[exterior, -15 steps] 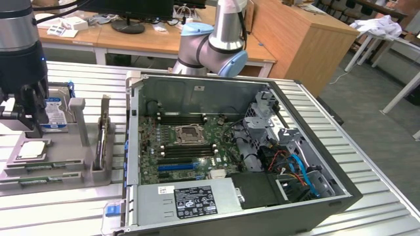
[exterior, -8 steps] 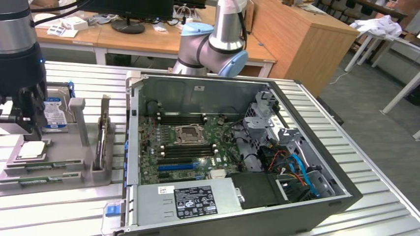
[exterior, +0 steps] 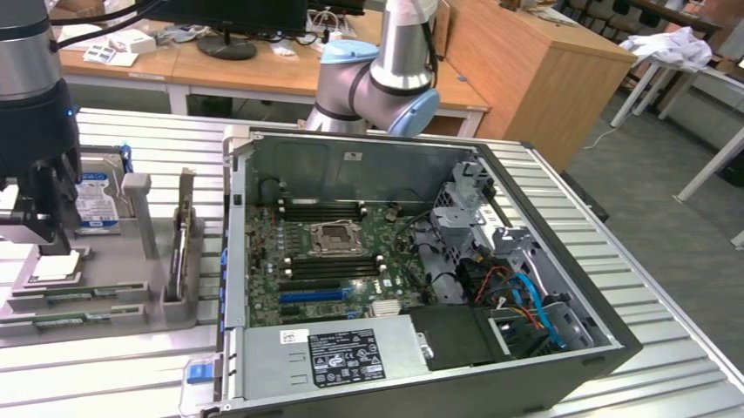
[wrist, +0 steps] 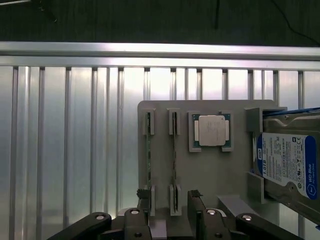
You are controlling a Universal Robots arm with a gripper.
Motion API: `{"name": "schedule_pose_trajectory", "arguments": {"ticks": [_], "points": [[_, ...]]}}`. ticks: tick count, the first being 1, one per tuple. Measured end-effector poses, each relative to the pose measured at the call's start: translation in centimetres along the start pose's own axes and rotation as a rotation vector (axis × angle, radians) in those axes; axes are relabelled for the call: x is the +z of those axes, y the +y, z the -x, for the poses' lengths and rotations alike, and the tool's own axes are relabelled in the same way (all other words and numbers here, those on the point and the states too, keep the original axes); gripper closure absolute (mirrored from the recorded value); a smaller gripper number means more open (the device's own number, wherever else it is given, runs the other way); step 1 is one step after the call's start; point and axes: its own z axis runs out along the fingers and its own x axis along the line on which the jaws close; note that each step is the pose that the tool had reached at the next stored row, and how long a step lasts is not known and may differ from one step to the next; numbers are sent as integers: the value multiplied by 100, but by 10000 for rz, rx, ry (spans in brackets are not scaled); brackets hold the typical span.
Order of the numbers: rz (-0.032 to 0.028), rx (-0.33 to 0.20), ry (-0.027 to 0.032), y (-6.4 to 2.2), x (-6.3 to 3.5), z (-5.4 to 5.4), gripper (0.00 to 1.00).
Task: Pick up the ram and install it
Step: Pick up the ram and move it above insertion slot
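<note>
Two ram sticks stand on edge in slots of a grey parts tray (wrist: pixel 210 175): one ram (wrist: pixel 174 150) nearer the square silver chip (wrist: pixel 212 130), the other ram (wrist: pixel 148 150) beside it. My gripper (wrist: pixel 169 200) hangs open above the tray's end. The ram nearer the chip runs between its fingertips, and the other passes close by one fingertip (wrist: pixel 142 194). In the exterior view my gripper (exterior: pixel 44 244) hovers over the tray (exterior: pixel 128 283) at that view's left, and the ram sticks (exterior: pixel 70 298) show as green strips. Nothing is held.
A blue-labelled hard drive (wrist: pixel 287 167) stands in the tray beside the chip. The open computer case (exterior: pixel 407 261) lies to the exterior view's right, its motherboard with black memory slots (exterior: pixel 320 210) exposed. Ribbed metal table (wrist: pixel 75 150) lies all around; desks stand behind.
</note>
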Motion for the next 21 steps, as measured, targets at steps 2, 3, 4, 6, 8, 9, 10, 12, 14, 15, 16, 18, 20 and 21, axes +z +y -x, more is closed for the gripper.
{"name": "schedule_pose_trajectory", "arguments": {"ticks": [2,3,4,6,8,9,10,12,14,15,16,18,20,21], "points": [[0,0,1,0,0,-12,57],[0,1,0,0,0,-13,57],[0,1,0,0,0,-13,57],[0,1,0,0,0,-13,57],[-2,0,-2,0,8,-14,57],[-1,0,-1,0,16,-14,57],[0,0,-3,-1,27,-14,57],[1,0,-4,-2,53,-15,57],[1,0,-7,-3,81,-16,57],[1,0,-8,-3,95,-16,57],[0,0,-9,-4,112,-16,57],[-1,0,-10,-5,145,-17,57],[0,0,-10,-6,177,-18,57],[0,0,-10,-7,193,-18,57]]}}
